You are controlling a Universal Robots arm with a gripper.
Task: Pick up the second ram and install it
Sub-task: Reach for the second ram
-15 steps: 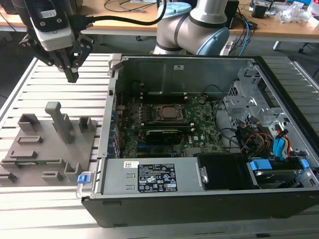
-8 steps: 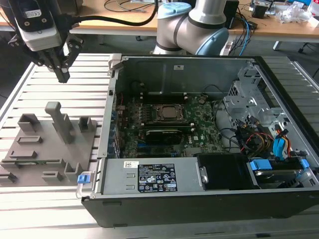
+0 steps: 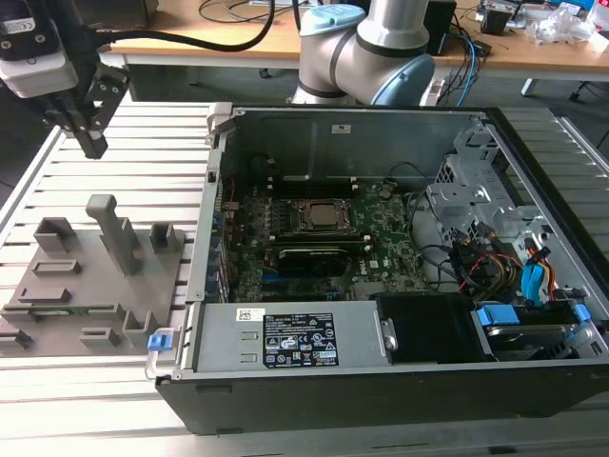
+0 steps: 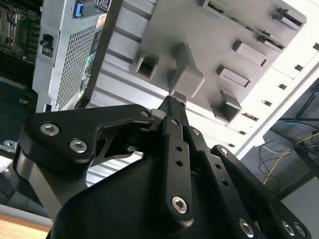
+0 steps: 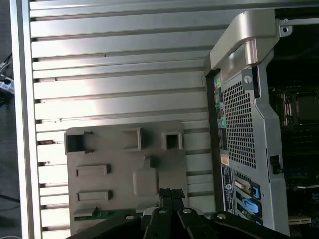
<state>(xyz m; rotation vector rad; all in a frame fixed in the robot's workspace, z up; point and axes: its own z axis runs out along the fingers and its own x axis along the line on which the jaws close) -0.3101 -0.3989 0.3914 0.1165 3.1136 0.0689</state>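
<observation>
Trouble, as I judge it, starts on the exterior view's left. My black two-fingered gripper (image 3: 94, 145) hangs high over the ribbed aluminium table (image 3: 143, 152) with its fingers pressed together and nothing between them. Going down like that, I would jab the second ram (image 5: 99, 214) rather than straddle it. That long, thin green circuit-board stick sits in a narrow slot along one edge of the flat grey plastic holder tray (image 3: 95, 286), well apart from my tips, with only a sliver of green showing in both wrist views. The tray's tall grey upright post (image 3: 114, 233) stands close to my line of approach, so a careless descent could clip it and shove the tray. A pinch taken off-centre could lift the stick crooked. Further right, the silver perforated side wall (image 5: 239, 124) of the open black computer case (image 3: 381, 400) rises beside the tray, and a low carry could catch its curved metal handle (image 5: 249, 40). Inside, on the large green motherboard (image 3: 381, 238), a tilted stick pressed down would bind instead of seating. The loose coloured cables (image 3: 495, 267) at the far right look clear of that path. As for my pose, my fingers point downward and lean slightly toward the tray. My wrist is held above them, while the arm's thick grey joint with its pale blue cap (image 3: 381, 38) stands behind the case.
</observation>
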